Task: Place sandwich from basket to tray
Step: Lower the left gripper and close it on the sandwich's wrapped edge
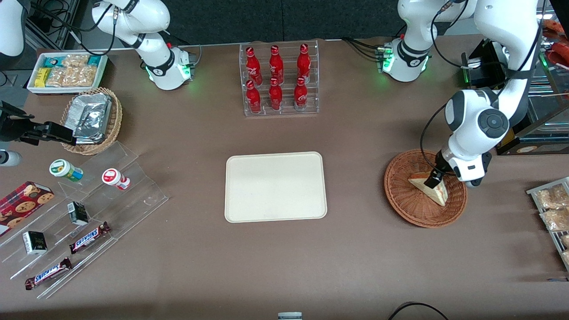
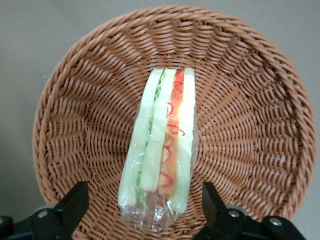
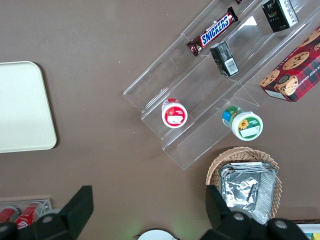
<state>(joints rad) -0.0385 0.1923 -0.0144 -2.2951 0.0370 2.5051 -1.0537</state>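
Observation:
The sandwich (image 1: 432,187) is a plastic-wrapped triangular wedge lying in the reddish-brown wicker basket (image 1: 402,195) toward the working arm's end of the table. In the left wrist view the sandwich (image 2: 162,145) shows its cut edge with green and red-orange filling, resting in the basket (image 2: 80,115). My gripper (image 1: 433,179) is above the basket, over the sandwich. It is open (image 2: 145,207), with one finger above and to each side of the wedge's wrapped end and a gap to each. The cream-beige tray (image 1: 275,186) lies flat at the table's middle and holds nothing.
A clear rack of red bottles (image 1: 279,80) stands farther from the front camera than the tray. Bagged snacks (image 1: 551,206) lie at the working arm's table end. A clear stepped shelf (image 1: 84,213) with snacks and a tan basket of foil packs (image 1: 92,119) are toward the parked arm's end.

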